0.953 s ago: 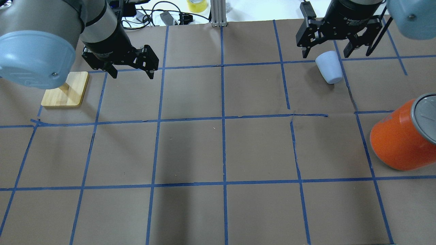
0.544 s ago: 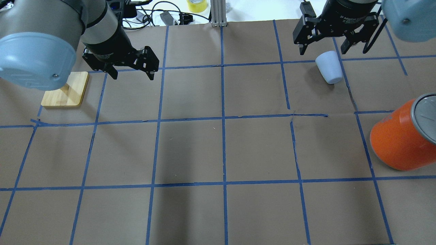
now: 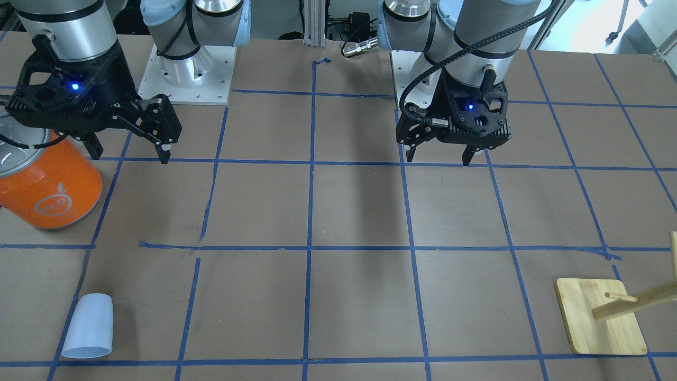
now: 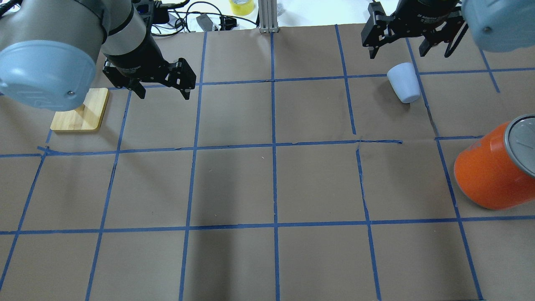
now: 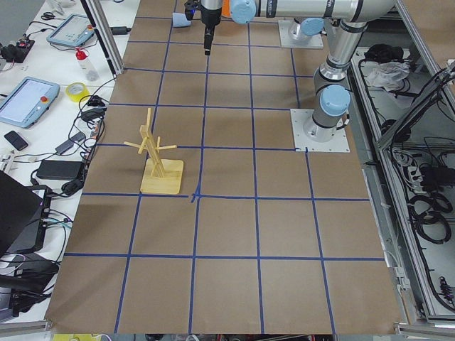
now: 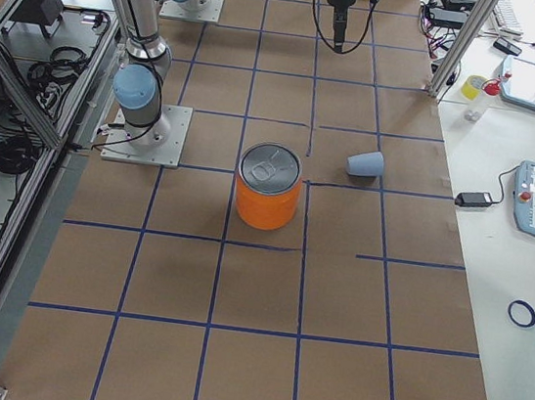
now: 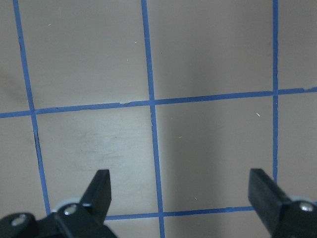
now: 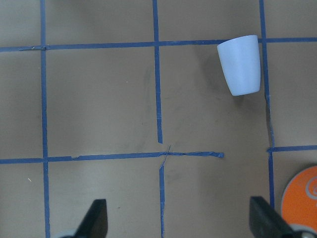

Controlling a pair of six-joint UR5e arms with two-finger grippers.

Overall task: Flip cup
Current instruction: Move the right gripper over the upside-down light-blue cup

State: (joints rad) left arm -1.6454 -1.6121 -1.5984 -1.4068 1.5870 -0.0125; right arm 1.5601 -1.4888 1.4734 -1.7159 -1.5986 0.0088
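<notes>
The pale blue-white cup lies on its side on the brown paper at the far right of the table, its wider rim toward the far edge. It also shows in the front view, the right side view and the right wrist view. My right gripper is open and empty, raised above the table and apart from the cup; it also shows in the front view. My left gripper is open and empty above the table's left part, as the left wrist view shows.
A large orange can with a silver top stands at the right, nearer the robot than the cup. A wooden peg stand on a square base stands at the far left. Blue tape lines grid the paper.
My right gripper has shifted upward in the overhead view, away from the cup, still open. The cup and the left gripper have stayed put.
</notes>
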